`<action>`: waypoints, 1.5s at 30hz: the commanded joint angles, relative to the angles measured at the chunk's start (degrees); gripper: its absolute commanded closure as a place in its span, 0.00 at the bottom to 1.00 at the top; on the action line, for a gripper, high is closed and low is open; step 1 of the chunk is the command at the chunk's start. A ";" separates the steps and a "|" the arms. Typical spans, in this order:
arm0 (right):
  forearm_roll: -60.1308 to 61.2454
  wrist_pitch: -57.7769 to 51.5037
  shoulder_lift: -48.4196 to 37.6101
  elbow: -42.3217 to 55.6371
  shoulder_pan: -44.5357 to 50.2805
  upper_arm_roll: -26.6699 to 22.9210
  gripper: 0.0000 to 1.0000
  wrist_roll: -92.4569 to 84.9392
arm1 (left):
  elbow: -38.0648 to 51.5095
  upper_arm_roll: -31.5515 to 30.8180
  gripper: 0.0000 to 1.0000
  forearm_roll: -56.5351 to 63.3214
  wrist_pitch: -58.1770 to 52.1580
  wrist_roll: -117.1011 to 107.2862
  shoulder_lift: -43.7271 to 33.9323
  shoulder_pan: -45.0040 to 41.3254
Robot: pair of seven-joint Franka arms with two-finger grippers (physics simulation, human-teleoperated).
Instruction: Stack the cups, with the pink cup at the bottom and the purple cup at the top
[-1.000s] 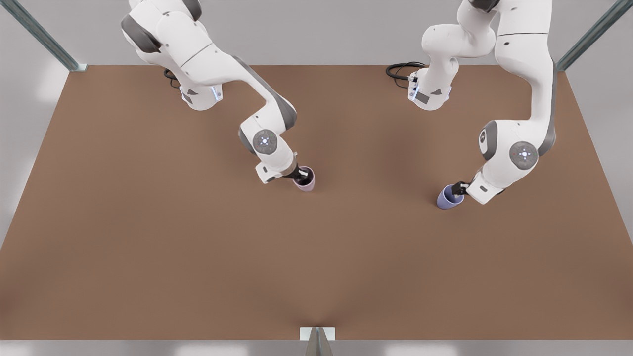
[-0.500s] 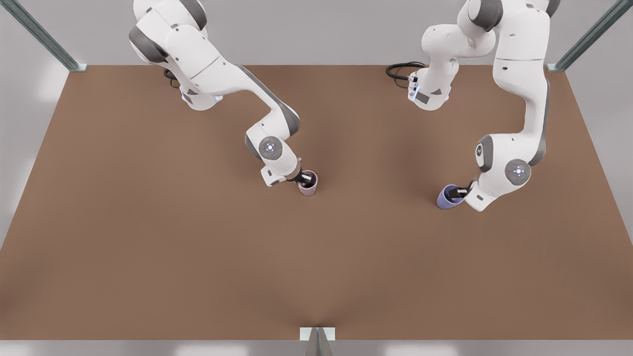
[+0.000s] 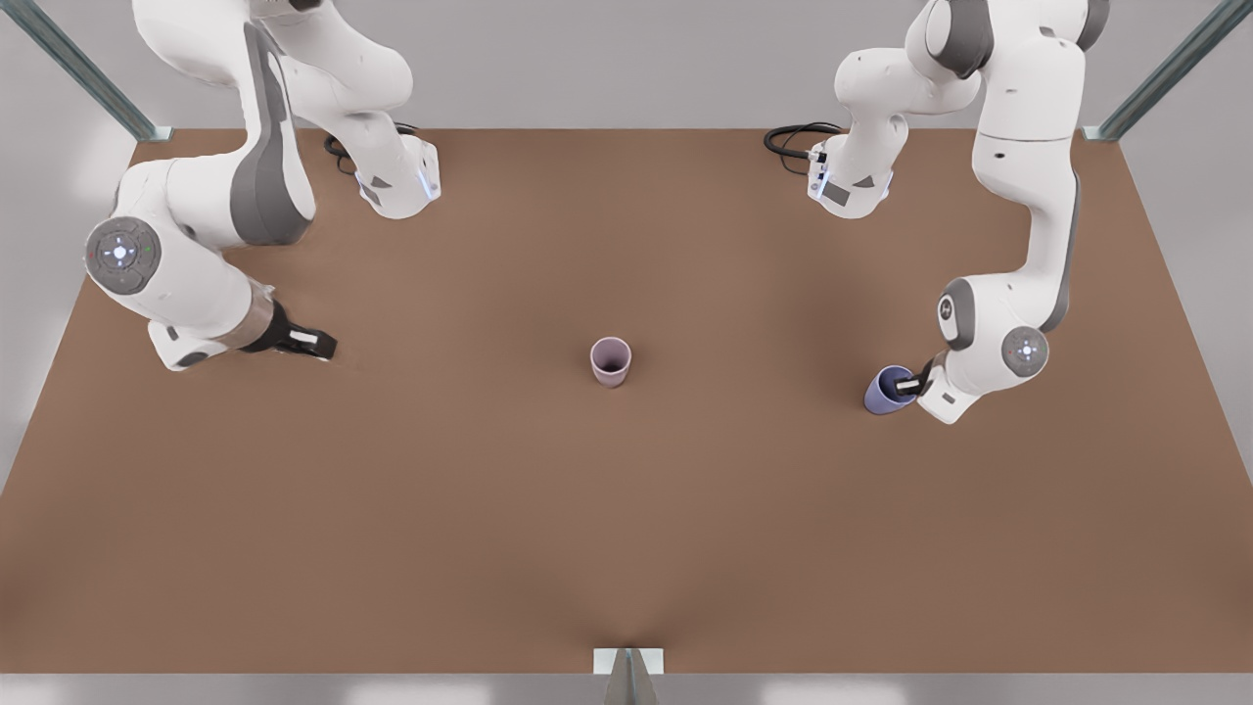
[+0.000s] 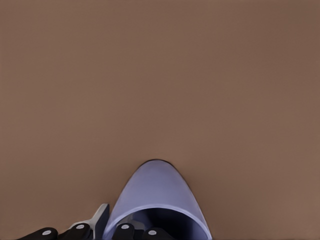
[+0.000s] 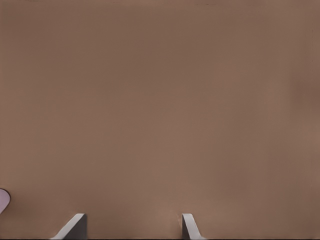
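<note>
Small matte pale-pink tapered cup stands upright mid brown tabletop, free, well apart from both grippers. Right gripper w/ fingers spread, empty, waits off to the front view's left. Left gripper pinches the rim wall of the bluish-purple tapered cup, one finger inside, cup upright. Base looks placed; lift, carry, nest purple into pink all left to do.

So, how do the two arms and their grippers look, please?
Both arms are glossy white with dark grey joint bands and a round grey disc with small lights at the wrist. A black cable coils on the table by one base. The right gripper and left gripper are black; the right's fingertips look pale grey.
</note>
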 commanded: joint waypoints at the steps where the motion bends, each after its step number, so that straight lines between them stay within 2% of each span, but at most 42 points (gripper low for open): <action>1: -0.01 0.04 -0.40 -0.01 -2.48 -0.12 0.00 -2.99 | 0.00 0.00 0.79 -0.90 0.00 0.00 0.01 0.00; 3: -0.01 -1.11 -1.54 0.16 -3.19 -4.42 0.00 -7.12 | 0.00 0.00 0.79 -0.90 0.00 0.00 0.19 0.00; 9: 1.40 -0.93 1.53 7.28 -5.83 -5.83 0.00 -9.95 | 0.53 -0.09 0.79 -0.90 -0.79 0.35 -0.96 -0.09; 15: 1.22 -2.86 1.71 8.69 -5.65 -5.75 0.00 -9.33 | 4.13 -2.72 0.79 -0.90 -6.15 -0.35 -5.00 -0.88; 17: 1.22 -2.86 1.62 8.78 -5.65 -5.75 0.00 -9.24 | 5.45 -6.24 0.79 -0.99 -6.68 -4.92 -5.35 -0.88; 21: 0.87 -2.78 1.88 8.78 -5.30 -5.66 0.00 -9.24 | 12.48 -16.69 0.79 -0.90 -15.73 -21.09 -5.27 -1.05; 26: 1.22 -2.77 2.24 10.10 -5.65 -5.75 0.00 -9.24 | 13.62 -27.07 0.79 -0.90 -15.91 -37.52 -4.82 -2.98; 30: 0.96 -2.86 3.29 10.19 -5.04 -5.39 0.00 -9.24 | 18.80 -27.07 0.79 -1.07 -15.64 -50.26 -2.37 -12.47; 34: 1.22 -2.69 3.29 10.36 -5.48 -5.48 0.00 -9.24 | 24.26 -27.07 0.79 -1.07 -15.21 -58.53 1.32 -18.37; 39: 1.31 -2.60 3.29 10.45 -5.48 -5.48 0.00 -9.24 | 32.43 -26.98 0.79 -0.20 -15.12 -64.34 7.83 -22.06; 45: 1.31 -2.42 3.47 11.15 -5.57 -5.57 0.00 -9.16 | 34.80 -26.81 0.79 0.07 -14.59 -65.74 10.91 -24.26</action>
